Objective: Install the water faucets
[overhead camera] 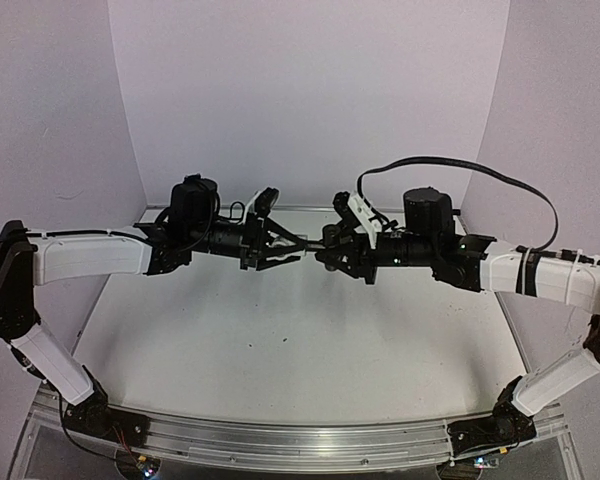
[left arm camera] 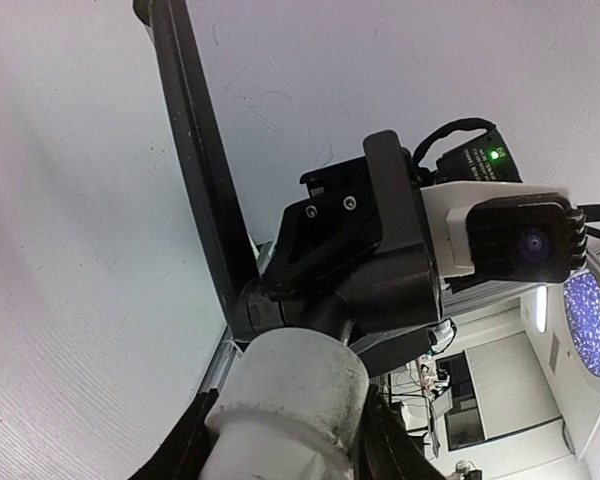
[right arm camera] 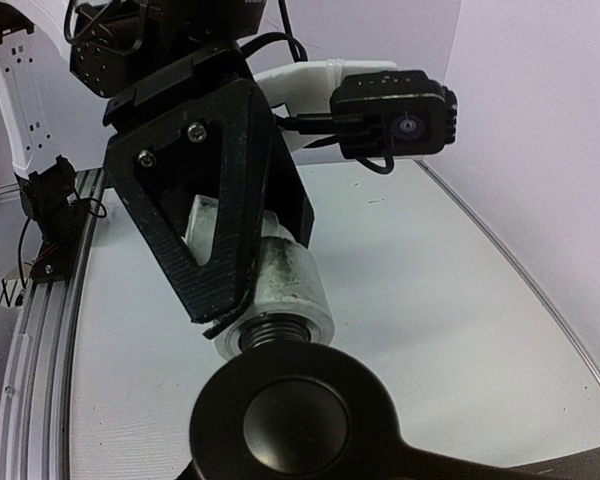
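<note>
Both arms meet in mid-air above the table's middle. A white fitting [overhead camera: 302,246] [left arm camera: 280,400] [right arm camera: 285,285] sits between the pads of my left gripper [overhead camera: 283,250] [left arm camera: 280,445], which press on both of its sides. The black faucet [right arm camera: 290,420] fills the bottom of the right wrist view, and its threaded stem enters the fitting's end. Its thin black spout [left arm camera: 205,170] runs up and to the left in the left wrist view. My right gripper [overhead camera: 332,248] [left arm camera: 365,260] is shut on the faucet's body. The faucet hides its fingertips in the right wrist view.
The white table [overhead camera: 280,350] lies well below both grippers. An aluminium rail [overhead camera: 300,440] runs along its near edge, with the arm bases on it. Lilac walls [overhead camera: 310,90] close the back and sides. A black cable [overhead camera: 460,165] loops above the right arm.
</note>
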`<state>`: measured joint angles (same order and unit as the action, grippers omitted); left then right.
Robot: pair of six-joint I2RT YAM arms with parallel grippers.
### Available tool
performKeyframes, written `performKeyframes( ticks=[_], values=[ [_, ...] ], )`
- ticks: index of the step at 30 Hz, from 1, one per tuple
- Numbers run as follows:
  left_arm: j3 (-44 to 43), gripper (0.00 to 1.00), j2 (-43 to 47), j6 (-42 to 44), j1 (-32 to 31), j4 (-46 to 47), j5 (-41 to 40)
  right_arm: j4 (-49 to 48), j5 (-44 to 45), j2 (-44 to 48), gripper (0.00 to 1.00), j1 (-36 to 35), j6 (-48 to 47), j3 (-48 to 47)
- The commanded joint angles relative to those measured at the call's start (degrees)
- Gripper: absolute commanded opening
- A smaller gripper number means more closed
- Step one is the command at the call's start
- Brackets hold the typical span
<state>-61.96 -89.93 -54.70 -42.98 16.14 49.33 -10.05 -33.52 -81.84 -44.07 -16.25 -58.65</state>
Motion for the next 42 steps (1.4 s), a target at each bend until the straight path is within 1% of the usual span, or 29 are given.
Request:
performKeyframes(
  ticks=[1,5,8,10,11,13,16,17,20,22,24,26,28,29,30,31,32,33,34,35,37,39,42],
  values=[
    [-2.70,0.29,2.04,8.20,-1.14,3.72,0.07,-7.09,-0.95,2.32,0.00,-0.42,3.87,-1.10],
    [-3.39,0.23,1.47,18.87,-1.14,3.72,0.45,-6.04,-3.54,2.36,0.00,-0.40,10.32,-2.76],
    [-4.95,0.21,0.55,29.66,-1.14,3.72,3.13,-5.43,-6.76,2.67,0.00,-0.40,15.79,-4.12],
    [-5.81,0.16,0.46,38.27,-1.14,3.72,3.67,-5.42,-8.56,2.88,0.00,-0.40,20.38,-5.07],
    [-6.23,0.14,0.66,42.33,-1.13,3.70,3.88,-5.42,-9.55,2.84,0.00,-0.40,22.79,-5.68],
    [-6.52,0.11,1.53,52.00,-1.06,3.48,4.00,-5.42,-11.41,2.80,0.00,-0.40,27.77,-6.91],
    [-5.69,0.02,3.87,70.46,-1.06,2.98,1.57,-5.42,-14.98,1.70,0.00,-0.23,36.23,-9.58],
    [-5.46,0.00,4.58,77.28,-1.05,2.93,-0.02,-5.42,-16.20,0.98,0.00,-0.16,38.73,-10.65],
    [-6.39,0.00,4.44,95.52,-1.05,2.49,-6.30,-5.42,-19.16,-1.33,0.00,0.07,47.64,-13.75],
    [-9.48,0.00,2.78,106.00,-1.05,0.80,-10.80,-5.42,-21.63,-3.13,0.00,0.49,52.50,-15.66],
    [-12.71,0.00,1.30,114.69,-1.05,-2.05,-13.60,-5.42,-22.87,-4.28,0.00,1.10,55.87,-17.18],
    [-13.95,0.02,0.83,122.31,-1.05,-2.83,-15.73,-5.55,-23.23,-4.67,0.00,1.72,58.64,-18.03],
    [-13.49,0.09,1.35,128.19,-1.06,-2.87,-17.35,-5.72,-23.49,-5.02,0.00,1.94,60.14,-18.83],
    [-13.22,0.18,1.95,128.75,-1.08,-2.85,-17.86,-5.92,-23.47,-5.20,0.00,2.05,60.84,-19.25],
    [-12.92,0.32,2.82,128.01,-1.09,-2.80,-18.05,-6.10,-23.23,-5.37,0.00,2.12,61.20,-19.54],
    [-12.58,0.53,3.49,126.00,-1.09,-2.78,-18.13,-6.33,-22.86,-5.36,0.00,2.15,61.29,-19.74],
    [-12.08,0.79,4.36,123.31,-1.03,-2.78,-18.48,-6.38,-21.95,-5.12,0.00,2.16,61.00,-19.89],
    [-11.40,0.90,5.04,120.82,-1.04,-2.78,-18.81,-6.38,-21.14,-4.80,0.00,2.28,60.14,-19.81],
    [-10.46,0.96,5.87,117.34,-1.05,-2.78,-19.02,-6.39,-20.36,-4.46,0.00,2.52,59.39,-19.64],
    [-9.32,0.99,6.81,113.57,-1.07,-2.79,-19.11,-6.39,-19.71,-4.15,0.00,2.89,58.64,-19.45],
    [-7.15,1.00,8.84,105.21,-1.06,-2.78,-18.79,-6.31,-18.33,-3.67,0.00,3.86,57.10,-19.05],
    [-4.84,1.00,10.60,94.23,-1.05,-2.77,-18.70,-6.33,-17.33,-3.30,0.00,5.04,54.93,-18.29],
    [-0.42,1.00,13.98,81.21,-1.05,-2.82,-22.34,-6.18,-15.24,-2.97,0.00,5.69,50.92,-16.83]
  ],
)
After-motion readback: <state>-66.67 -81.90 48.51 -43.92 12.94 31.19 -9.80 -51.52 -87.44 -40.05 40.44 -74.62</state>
